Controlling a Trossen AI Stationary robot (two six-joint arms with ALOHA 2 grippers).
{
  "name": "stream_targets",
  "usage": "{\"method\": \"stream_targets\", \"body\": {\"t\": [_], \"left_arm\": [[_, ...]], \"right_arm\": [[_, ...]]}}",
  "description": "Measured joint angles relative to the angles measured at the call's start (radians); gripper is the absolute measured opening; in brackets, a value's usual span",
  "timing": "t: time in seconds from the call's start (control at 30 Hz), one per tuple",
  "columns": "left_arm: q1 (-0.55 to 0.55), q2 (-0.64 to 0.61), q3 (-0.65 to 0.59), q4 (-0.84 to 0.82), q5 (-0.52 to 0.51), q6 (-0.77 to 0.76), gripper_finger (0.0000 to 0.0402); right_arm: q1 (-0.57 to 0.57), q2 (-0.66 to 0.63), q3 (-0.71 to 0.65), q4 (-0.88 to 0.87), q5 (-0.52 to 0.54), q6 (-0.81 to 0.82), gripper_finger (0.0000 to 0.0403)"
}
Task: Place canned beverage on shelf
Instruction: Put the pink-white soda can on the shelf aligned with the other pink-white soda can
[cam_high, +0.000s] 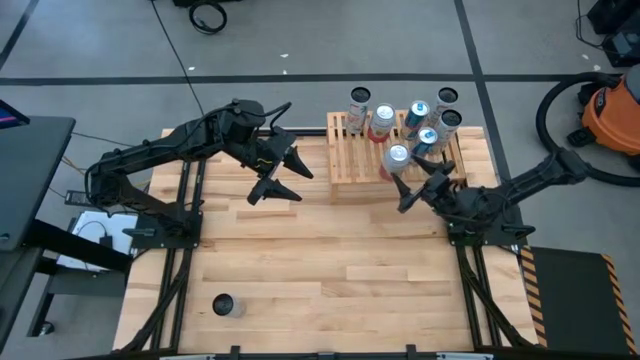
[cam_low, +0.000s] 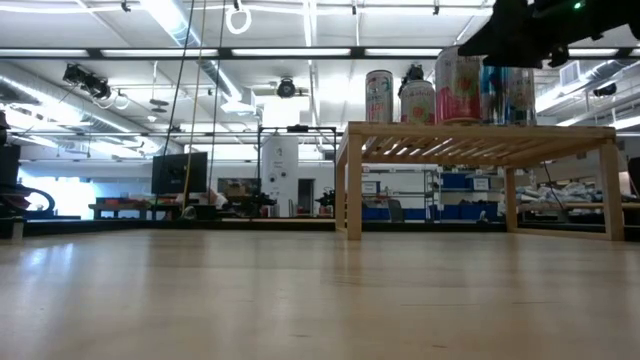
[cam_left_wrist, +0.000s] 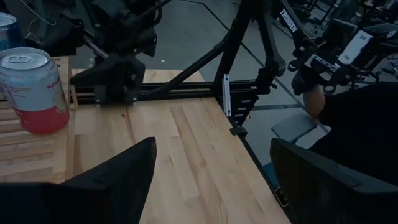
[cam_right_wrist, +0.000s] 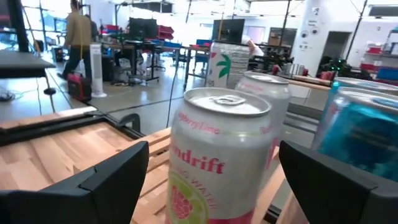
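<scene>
The shelf (cam_high: 345, 165), a low light-wood slatted rack, stands at the table's far right and carries several upright cans. The nearest of these is a white and pink can (cam_high: 396, 158) (cam_right_wrist: 217, 155). My right gripper (cam_high: 412, 185) (cam_right_wrist: 212, 149) is open and level, just on the near side of that can; its fingers stand wide on either side in the right wrist view and touch nothing. My left gripper (cam_high: 290, 183) (cam_left_wrist: 211, 180) hangs open above the table, left of the shelf, with nothing between its fingers. One more can (cam_high: 224, 305) stands on its base near the table's near left corner.
In the low view the shelf's top (cam_low: 480, 132) sits on four legs, with the cans in a row on it. Bare tabletop (cam_high: 330, 260) spans the middle and near side. A person (cam_right_wrist: 78, 37) walks in the room beyond. An orange vacuum (cam_high: 610, 115) stands off the table's right.
</scene>
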Motion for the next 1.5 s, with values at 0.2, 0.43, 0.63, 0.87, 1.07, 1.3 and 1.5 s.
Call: {"method": "stream_targets", "body": {"t": [0.2,0.43,0.63,0.87,1.07,1.3,1.5], "left_arm": [[0.0,0.0,0.0,0.0,0.0,0.0,0.0316],[0.001,0.0,0.0,0.0,0.0,0.0,0.0316],[0.001,0.0,0.0,0.0,0.0,0.0,0.0316],[0.001,0.0,0.0,-0.001,0.0,0.0,0.0316],[0.0,0.0,0.0,-0.002,0.0,0.008,0.0316],[0.0,0.0,0.0,-0.002,0.0,0.026,0.0316],[0.0,0.0,0.0,-0.002,0.0,0.025,0.0316]], "right_arm": [[0.076,-0.031,0.0,0.001,0.013,0.002,0.0369],[0.189,-0.028,0.0,-0.049,0.038,0.143,0.0364],[0.243,0.002,0.0,-0.127,0.036,0.279,0.0326],[0.248,0.061,0.0,-0.129,0.037,0.296,0.024],[0.23,0.102,0.0,-0.127,0.081,0.328,0.0159],[0.226,0.137,0.0,-0.117,0.099,0.349,0.0051],[0.2,0.138,0.0,-0.098,0.141,0.362,0.0012]]}}
